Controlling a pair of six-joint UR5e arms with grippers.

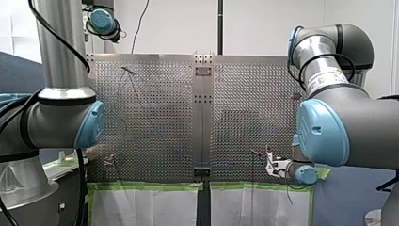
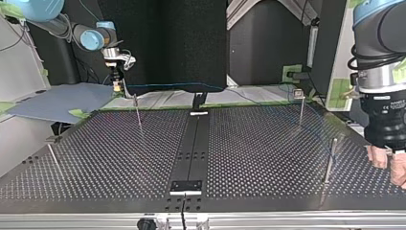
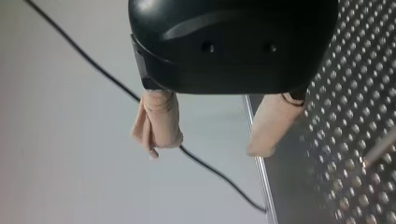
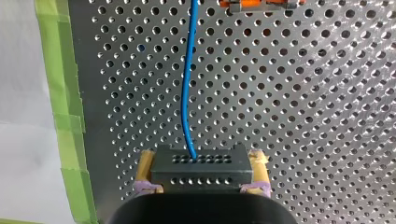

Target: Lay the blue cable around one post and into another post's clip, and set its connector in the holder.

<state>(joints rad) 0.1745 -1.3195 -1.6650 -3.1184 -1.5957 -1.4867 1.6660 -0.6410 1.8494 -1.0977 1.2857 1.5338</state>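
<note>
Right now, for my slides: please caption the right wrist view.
My right jaws shut on the black connector, its blue cable running ahead over the perforated table.

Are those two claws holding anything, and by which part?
My right gripper clamps the black connector by its two sides; the blue cable runs free from it. My left gripper is open, holding nothing.

Four thin posts (image 2: 138,115) stand upright on the bench (image 2: 249,153), well apart: two toward the far edge, two at the near sides. I find the middle between them open. The blue cable (image 2: 163,86) stretches across the far edge in the top view, barring passage there. My left gripper (image 2: 388,161) hangs just beside the near post (image 2: 329,160) at that view's right.
</note>
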